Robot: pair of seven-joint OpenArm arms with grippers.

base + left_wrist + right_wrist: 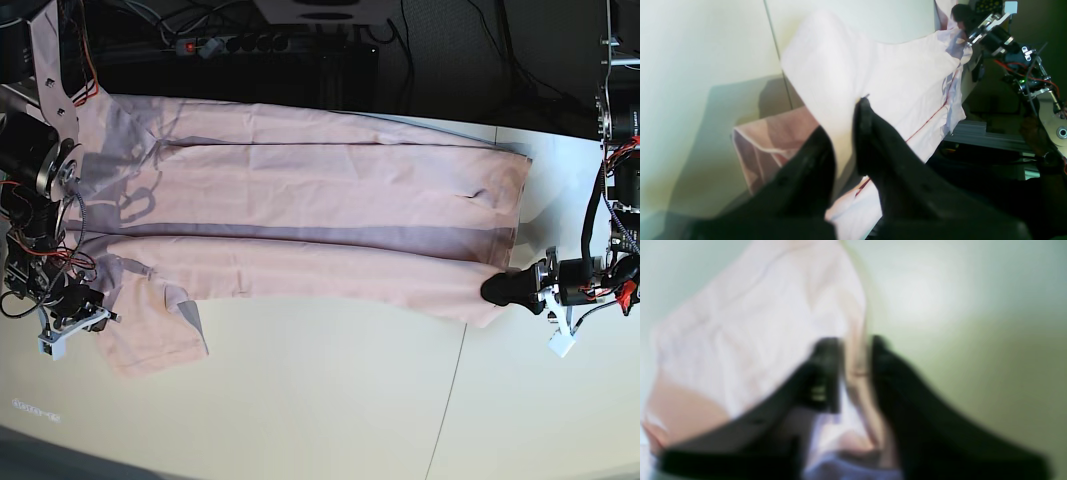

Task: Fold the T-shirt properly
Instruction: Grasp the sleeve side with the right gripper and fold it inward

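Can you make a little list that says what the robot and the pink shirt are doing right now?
Thing being folded: the T-shirt, pale pink, stretched out long across the table
Shirt shape: one long fold runs along its middle; a sleeve sticks out near the right gripper
Left gripper: shut, pinching the shirt's edge at one end
Right gripper: its fingers sit on either side of a fold of shirt at the other end; the wrist view is too blurry to tell if it is squeezing
Table: pale, with a thin seam line
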